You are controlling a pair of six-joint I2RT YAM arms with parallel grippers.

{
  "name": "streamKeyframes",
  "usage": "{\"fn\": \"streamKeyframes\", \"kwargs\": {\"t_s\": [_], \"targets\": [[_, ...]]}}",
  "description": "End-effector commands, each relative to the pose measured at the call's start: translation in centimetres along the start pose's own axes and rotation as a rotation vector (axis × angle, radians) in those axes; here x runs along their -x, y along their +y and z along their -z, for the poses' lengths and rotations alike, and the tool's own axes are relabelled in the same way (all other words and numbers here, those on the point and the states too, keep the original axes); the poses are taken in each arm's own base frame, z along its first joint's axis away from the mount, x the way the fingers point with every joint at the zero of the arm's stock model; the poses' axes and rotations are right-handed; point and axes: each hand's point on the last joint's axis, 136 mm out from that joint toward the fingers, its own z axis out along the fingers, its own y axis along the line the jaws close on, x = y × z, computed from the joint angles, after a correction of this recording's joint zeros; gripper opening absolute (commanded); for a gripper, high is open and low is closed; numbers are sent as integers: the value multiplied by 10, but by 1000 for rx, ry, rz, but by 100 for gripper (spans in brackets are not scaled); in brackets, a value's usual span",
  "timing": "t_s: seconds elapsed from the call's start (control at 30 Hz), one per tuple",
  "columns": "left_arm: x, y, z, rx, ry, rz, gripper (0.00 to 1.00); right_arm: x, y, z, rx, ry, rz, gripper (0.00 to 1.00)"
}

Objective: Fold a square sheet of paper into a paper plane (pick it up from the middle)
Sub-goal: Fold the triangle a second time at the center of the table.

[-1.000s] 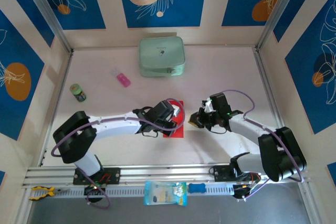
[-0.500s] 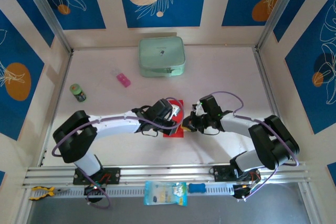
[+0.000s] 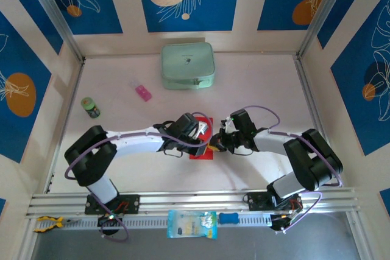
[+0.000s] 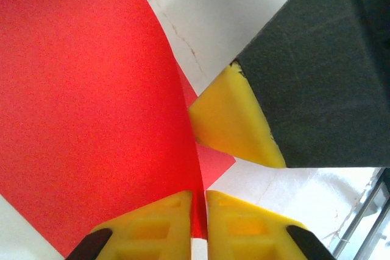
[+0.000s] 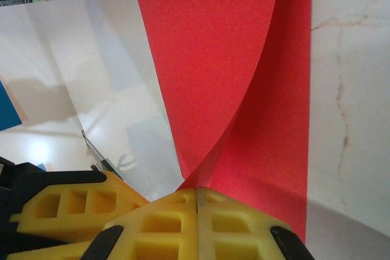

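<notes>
Left gripper (image 4: pixel 198 214) is slightly open around & right gripper (image 5: pixel 197 199) clamps the red sheet (image 3: pixel 202 151), curled up at centre of tabletop (image 3: pixel 268 89). To fold well: bring edges level, keep tension even, press crease w/o tearing.

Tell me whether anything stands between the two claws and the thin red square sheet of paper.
Nothing visible does. The right claw is shut directly on the thin red square sheet of paper, pinching a raised, curved part of it, and the left claw is slightly open around the sheet, close beside the right claw.
</notes>
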Motion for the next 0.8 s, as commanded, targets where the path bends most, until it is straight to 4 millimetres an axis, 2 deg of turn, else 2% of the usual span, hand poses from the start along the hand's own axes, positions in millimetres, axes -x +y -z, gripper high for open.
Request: {"fn": "streamKeyframes", "kwargs": {"t_s": [0.0,0.13,0.3,0.47,0.6,0.77], "targets": [[10,-4,-1,-33,-7,-13,12,0,8,0,26,16,1,2],[11,-5,-3,-44,-4,-16,14,0,9,1,27,15,0,2],[14,-1,-3,-32,-14,-24,10,-1,8,2,29,14,-3,2],[19,-1,1,-35,-29,-27,1,-3,2,6,4,-5,-18,2],[23,-2,3,-44,-35,-22,6,-4,-4,8,-42,-25,-18,2],[26,-4,4,-54,-51,-30,15,-2,3,7,-14,-22,-9,2]]}}
